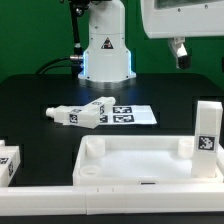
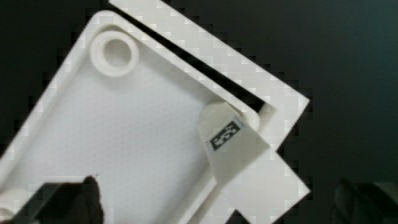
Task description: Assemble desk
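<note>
The exterior view alone showed the gripper [image 1: 180,50] hanging high over the black table [image 1: 40,95] toward that view's right, well above everything, its jaws spread wide and holding nothing. That view also took in the whole spread. The tabletop panel [image 1: 130,160] lay flat in the foreground with its raised rim up, and an upright leg [image 1: 207,130] stood at the panel's right-hand end. Loose legs [image 1: 85,113] lay close together on the marker board [image 1: 140,116] behind the panel, and another leg [image 1: 8,165] lay at the left edge. The wrist view, looking down, gave a closer look: a round corner socket [image 2: 116,50] in the panel's shallow tray, with the upright leg's tagged face rising at the rim. That leg stood inside the tray. The dark fingers [image 2: 63,200] sat far apart at the picture's edge.
</note>
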You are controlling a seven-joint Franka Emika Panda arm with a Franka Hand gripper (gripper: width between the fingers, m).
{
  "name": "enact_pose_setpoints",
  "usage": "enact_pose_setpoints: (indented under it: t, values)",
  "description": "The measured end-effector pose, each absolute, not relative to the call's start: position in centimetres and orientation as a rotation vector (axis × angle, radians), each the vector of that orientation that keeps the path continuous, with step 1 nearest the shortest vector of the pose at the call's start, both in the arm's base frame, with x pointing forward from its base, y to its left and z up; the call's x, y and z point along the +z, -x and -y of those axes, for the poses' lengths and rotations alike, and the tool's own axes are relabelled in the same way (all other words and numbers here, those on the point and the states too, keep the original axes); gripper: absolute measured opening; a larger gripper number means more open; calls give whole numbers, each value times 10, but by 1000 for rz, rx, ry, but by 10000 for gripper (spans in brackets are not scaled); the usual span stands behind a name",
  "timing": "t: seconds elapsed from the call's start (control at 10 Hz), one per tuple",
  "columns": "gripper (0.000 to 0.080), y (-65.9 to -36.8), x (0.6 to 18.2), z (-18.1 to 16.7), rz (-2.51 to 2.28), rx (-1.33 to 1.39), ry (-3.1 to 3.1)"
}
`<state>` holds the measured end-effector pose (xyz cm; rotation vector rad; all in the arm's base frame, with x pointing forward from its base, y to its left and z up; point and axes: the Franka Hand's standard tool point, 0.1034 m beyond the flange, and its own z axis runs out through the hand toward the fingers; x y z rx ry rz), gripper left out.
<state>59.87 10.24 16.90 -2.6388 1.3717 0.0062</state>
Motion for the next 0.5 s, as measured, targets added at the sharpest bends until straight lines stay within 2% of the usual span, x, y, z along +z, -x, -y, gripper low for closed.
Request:
enact_pose_setpoints:
  t: [0.3, 0.5]
  values:
    - [649, -597, 165, -100, -1036, -29, 2792]
    - [649, -573, 143, -84, -761, -30, 2912]
